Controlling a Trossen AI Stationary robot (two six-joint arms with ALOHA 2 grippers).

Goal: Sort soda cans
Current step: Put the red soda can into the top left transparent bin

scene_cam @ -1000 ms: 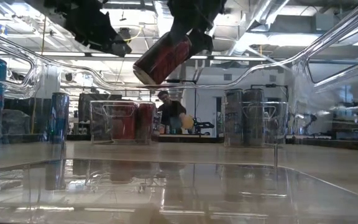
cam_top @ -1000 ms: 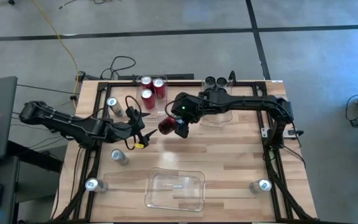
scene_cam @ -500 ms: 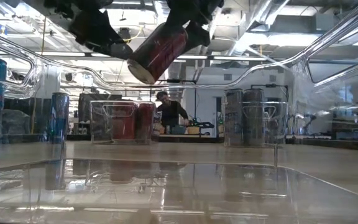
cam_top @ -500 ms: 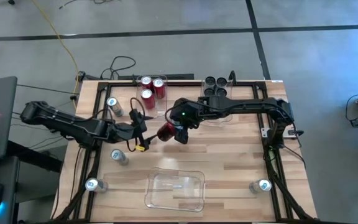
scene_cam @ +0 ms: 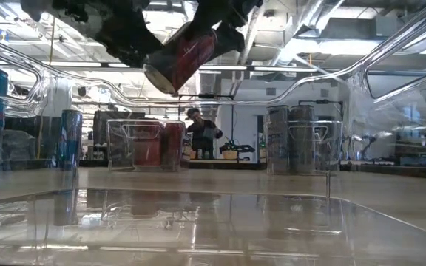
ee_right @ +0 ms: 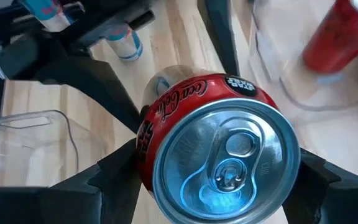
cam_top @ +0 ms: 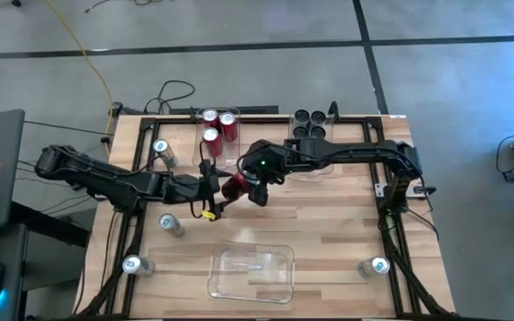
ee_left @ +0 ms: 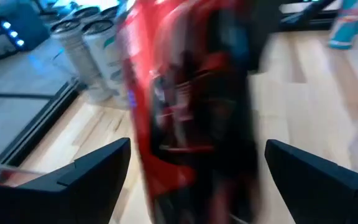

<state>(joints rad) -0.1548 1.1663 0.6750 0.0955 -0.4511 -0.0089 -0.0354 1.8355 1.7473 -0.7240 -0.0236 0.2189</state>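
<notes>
Overhead, right pincer (cam_top: 244, 189) gripped a red can (cam_top: 233, 186) above the middle of the wooden table (cam_top: 328, 232), and the left pincer (cam_top: 214, 185) stood spread just beside that can's free end. Three more red cans (cam_top: 217, 125) sat in a clear bin beyond the right pincer; dark cans (cam_top: 310, 124) stood farther off to its side. At table level, the red can (scene_cam: 180, 58) hung tilted in the air, bottom end lowest, the right pincer clamped on its upper part and the left pincer's fingers (scene_cam: 128, 44) next to its lower end. From the left wrist, the can (ee_left: 188, 106) filled the space between two wide-set fingers (ee_left: 73, 183). From the right wrist, the can's silver top (ee_right: 225, 168) faced the camera, held between both fingers (ee_right: 114, 177).
</notes>
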